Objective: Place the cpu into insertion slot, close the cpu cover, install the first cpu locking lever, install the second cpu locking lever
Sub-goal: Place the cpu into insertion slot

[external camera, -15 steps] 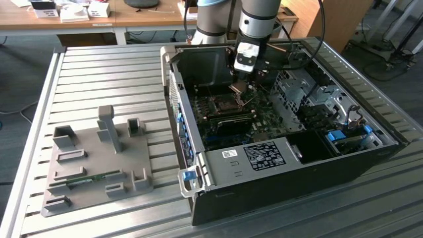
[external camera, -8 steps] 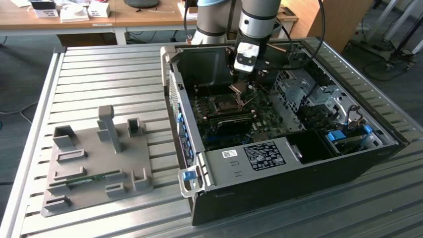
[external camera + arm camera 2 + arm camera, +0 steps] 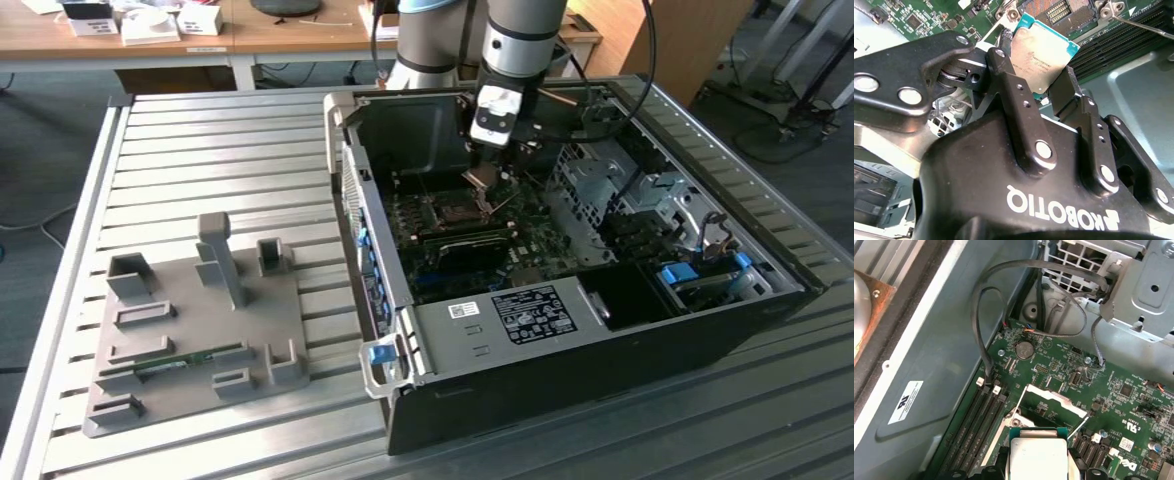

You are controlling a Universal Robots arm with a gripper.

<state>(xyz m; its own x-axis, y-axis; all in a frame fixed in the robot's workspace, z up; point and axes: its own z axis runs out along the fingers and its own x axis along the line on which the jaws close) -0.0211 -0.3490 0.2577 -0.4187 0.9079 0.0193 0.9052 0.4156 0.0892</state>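
1. CPU [image 3: 1041,50] is pinched by two opposite edges between the gripper [image 3: 1035,67] fingers [image 3: 1021,100], metal top facing the second wrist view.
2. CPU is held above the motherboard [image 3: 1114,385], not seated. The socket [image 3: 1059,10] contacts are bare just past it.
3. Hinged cover [image 3: 1054,394] is open, its frame just beyond the CPU in the first wrist view.
4. Thin lever [image 3: 1144,25] stands free beside the socket.
5. Exterior view: the arm reaches down into the open case [image 3: 534,370], with the gripper over the middle of the motherboard.
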